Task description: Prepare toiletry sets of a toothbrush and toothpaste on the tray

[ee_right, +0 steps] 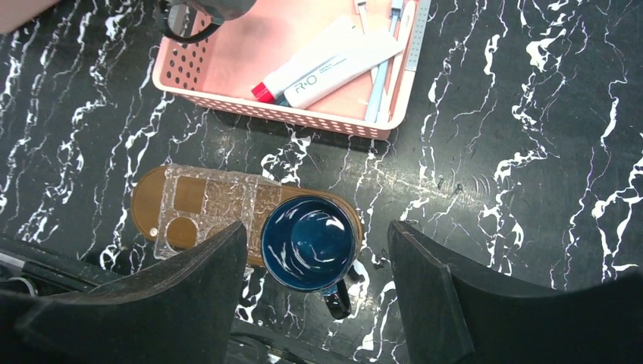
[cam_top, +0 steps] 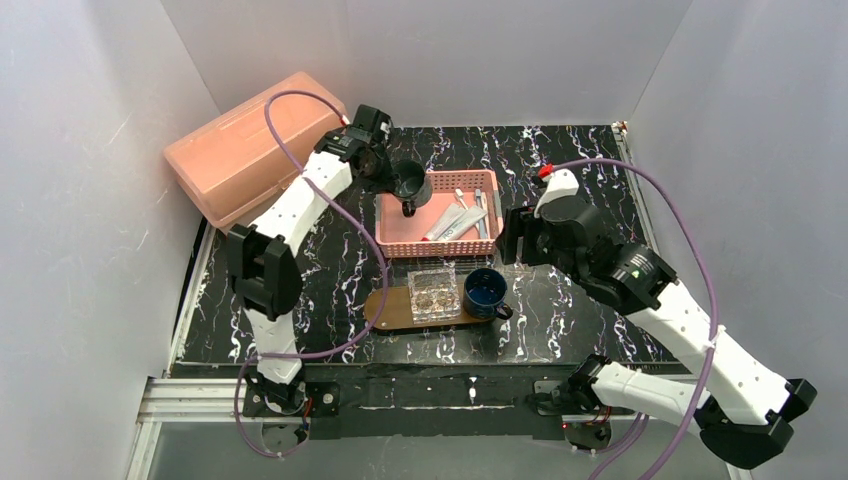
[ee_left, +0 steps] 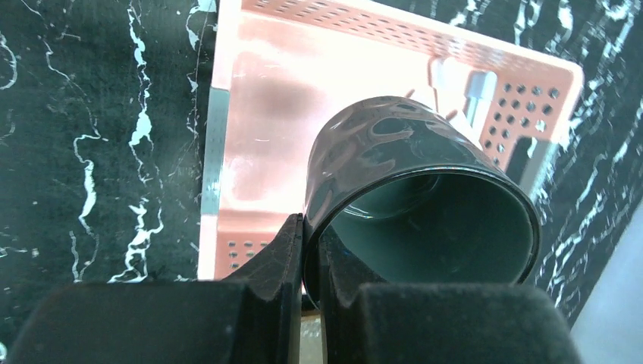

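Note:
The pink basket (cam_top: 400, 232) holds white toothpaste tubes (cam_top: 452, 222) (ee_right: 334, 64) and thin toothbrushes (cam_top: 483, 212) (ee_right: 387, 72). My left gripper (cam_top: 392, 172) (ee_left: 309, 231) is shut on the wall of a dark grey mug (cam_top: 412, 184) (ee_left: 394, 152), which hangs over the basket's left end (ee_left: 265, 114). The brown wooden tray (cam_top: 385, 310) (ee_right: 145, 203) lies in front of the basket. It carries a clear box (cam_top: 433, 292) (ee_right: 216, 199) and a blue mug (cam_top: 486, 293) (ee_right: 309, 243). My right gripper (cam_top: 515, 237) (ee_right: 317, 231) is open high above the blue mug, holding nothing.
A large pink lidded bin (cam_top: 250, 150) stands at the back left. White walls close in the black marbled table (cam_top: 570, 300) on three sides. The basket's near wall (ee_right: 288, 114) faces the tray.

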`<state>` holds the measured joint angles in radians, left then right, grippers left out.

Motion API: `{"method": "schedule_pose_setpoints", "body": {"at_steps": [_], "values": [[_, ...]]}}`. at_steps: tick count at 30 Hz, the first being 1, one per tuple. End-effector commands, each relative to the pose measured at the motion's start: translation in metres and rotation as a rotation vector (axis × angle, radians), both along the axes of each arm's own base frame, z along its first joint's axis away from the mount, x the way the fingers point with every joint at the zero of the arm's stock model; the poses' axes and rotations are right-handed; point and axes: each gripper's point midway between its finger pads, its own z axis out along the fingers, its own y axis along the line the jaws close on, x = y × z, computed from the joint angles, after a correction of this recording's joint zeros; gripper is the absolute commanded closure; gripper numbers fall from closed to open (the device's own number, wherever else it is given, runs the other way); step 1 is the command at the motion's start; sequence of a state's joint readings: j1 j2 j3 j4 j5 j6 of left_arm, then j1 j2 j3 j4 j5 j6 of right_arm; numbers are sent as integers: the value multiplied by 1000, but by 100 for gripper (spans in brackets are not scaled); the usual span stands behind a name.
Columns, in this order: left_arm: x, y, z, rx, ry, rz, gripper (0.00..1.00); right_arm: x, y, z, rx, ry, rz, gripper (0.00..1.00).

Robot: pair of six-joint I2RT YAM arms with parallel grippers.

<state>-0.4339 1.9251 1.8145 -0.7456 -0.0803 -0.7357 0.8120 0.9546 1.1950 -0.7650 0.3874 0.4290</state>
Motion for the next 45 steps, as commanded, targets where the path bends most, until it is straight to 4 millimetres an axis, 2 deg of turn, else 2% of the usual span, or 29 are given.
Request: {"method": "schedule_pose_setpoints", "body": {"at_steps": [1, 4, 8, 10, 12, 17, 24, 31, 39, 45], "values": [[-21, 1, 75, -34, -126, -157, 100, -3, -1, 35, 82, -82, 8, 20], [-38, 0, 85, -50, -116, -232, 100, -7, 7, 68, 186, -158, 58, 2], [-65, 9, 94, -36, -109, -299, 100, -17, 24, 127, 376, -285, 157, 2], [-79, 17, 97, -13, -106, -324, 100, -20, 33, 146, 446, -318, 199, 2], [-96, 24, 103, -2, -116, -356, 100, -21, 44, 153, 484, -323, 235, 2], [-132, 38, 100, 21, -86, -433, 100, -9, 64, 139, 447, -283, 267, 2], [-177, 59, 71, 60, 14, -470, 100, -1, 94, 140, 478, -263, 344, 2], [-214, 80, 37, 110, 98, -487, 100, 8, 101, 126, 452, -236, 333, 2], [-242, 84, 11, 116, 169, -527, 100, 14, 104, 107, 430, -207, 318, 2], [-249, 83, -7, 138, 200, -548, 100, 17, 105, 92, 407, -182, 302, 2]]}}
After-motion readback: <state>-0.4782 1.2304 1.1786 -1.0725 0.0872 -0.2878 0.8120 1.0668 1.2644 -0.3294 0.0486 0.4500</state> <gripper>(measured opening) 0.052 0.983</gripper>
